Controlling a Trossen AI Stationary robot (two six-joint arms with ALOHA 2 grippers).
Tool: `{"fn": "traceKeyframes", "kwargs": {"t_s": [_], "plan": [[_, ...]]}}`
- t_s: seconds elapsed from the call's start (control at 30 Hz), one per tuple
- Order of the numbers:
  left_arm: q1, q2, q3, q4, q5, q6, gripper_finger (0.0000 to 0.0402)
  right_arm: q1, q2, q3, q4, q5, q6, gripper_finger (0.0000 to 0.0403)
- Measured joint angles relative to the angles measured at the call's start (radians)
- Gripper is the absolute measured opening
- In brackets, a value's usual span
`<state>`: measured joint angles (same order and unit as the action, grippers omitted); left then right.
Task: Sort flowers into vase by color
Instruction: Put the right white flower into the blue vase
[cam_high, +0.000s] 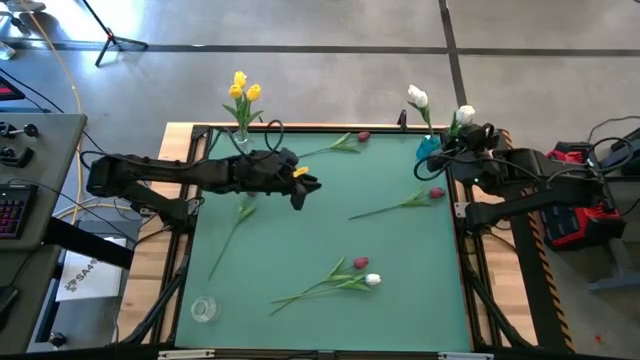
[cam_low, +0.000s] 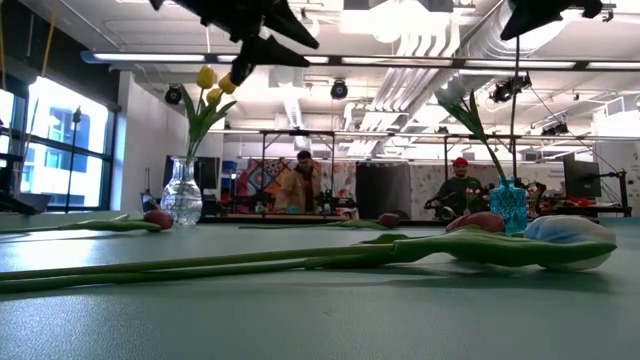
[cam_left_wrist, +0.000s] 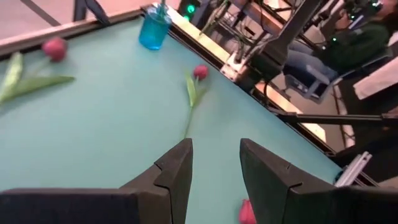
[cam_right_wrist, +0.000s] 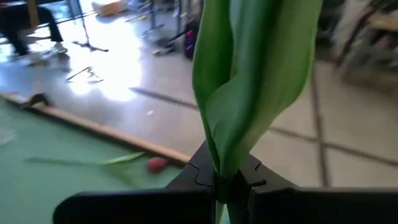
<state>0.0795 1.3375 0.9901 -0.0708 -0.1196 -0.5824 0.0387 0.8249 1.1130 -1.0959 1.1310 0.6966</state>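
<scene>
Green counter (cam_high: 300, 330) holds scattered flowers: red ones (cam_high: 436, 193), a white one (cam_high: 372, 281). Left pincer (cam_high: 306, 186) hovers mid-counter, fingers apart, empty. Right pincer (cam_right_wrist: 219, 180) is clamped on a green stem (cam_right_wrist: 249, 81) above the blue vase (cam_high: 429, 147). Yellow tulips (cam_high: 243, 88) sit in the clear vase (cam_low: 182, 195).

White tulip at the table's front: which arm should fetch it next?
Probably the left. The left arm hangs over the table's middle, jaws open and empty; the right arm is at the blue vase, jaws shut on a flower.
</scene>
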Motion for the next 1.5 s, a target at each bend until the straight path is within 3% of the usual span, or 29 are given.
{"fn": "traceKeyframes", "kwargs": {"t_s": [0.43,0.6,0.97,1.23,1.5], "plan": [[0.0,-0.059,0.0,-0.104,-0.092,0.019,0.0121,-0.12,0.005,-0.058,-0.125,0.268,0.164,0.0],[0.0,-0.055,0.0,-0.105,-0.093,0.019,0.0121,-0.216,0.019,-0.11,-0.061,0.219,0.18,0.0],[0.007,-0.055,0.0,-0.113,-0.093,0.061,0.0121,-0.376,0.081,-0.129,0.317,0.13,-0.095,0.0],[0.005,-0.055,0.0,-0.18,-0.091,0.063,0.0121,-0.544,0.127,-0.129,0.351,0.065,-0.068,0.0],[0.005,-0.055,0.0,-0.222,-0.089,0.089,0.0121,-0.595,0.178,-0.129,0.416,0.038,-0.084,0.0]]}}
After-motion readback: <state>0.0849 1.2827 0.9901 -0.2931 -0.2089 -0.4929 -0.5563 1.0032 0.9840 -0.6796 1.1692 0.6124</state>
